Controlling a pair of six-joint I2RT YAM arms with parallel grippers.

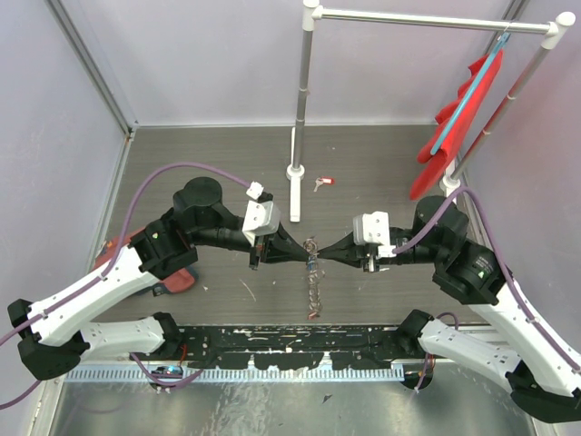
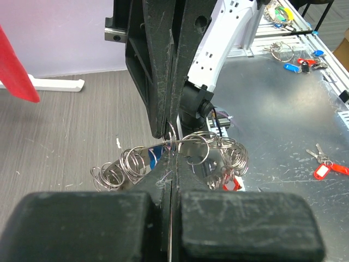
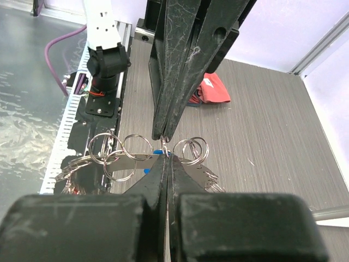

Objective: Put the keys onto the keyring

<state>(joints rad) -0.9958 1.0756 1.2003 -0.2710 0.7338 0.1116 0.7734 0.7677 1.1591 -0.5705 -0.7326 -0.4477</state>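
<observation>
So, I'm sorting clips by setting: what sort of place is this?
Most likely a robotics lab test cell, not a home: an aluminium frame with plain panel walls, a left arm and right arm mounted at the table edge, and a metal rack with a red cloth.

A grey wood-grain table [image 1: 209,163] carries a metal rack [image 1: 303,91]. From its rail hangs a red cloth [image 1: 454,127] on a blue hanger [image 1: 472,91]. Another red item [image 3: 211,89] lies at the table's left.

Rack post [image 1: 299,109] stands beyond the keyring [image 1: 312,283]; table [image 1: 200,154] leftward seems open.
</observation>
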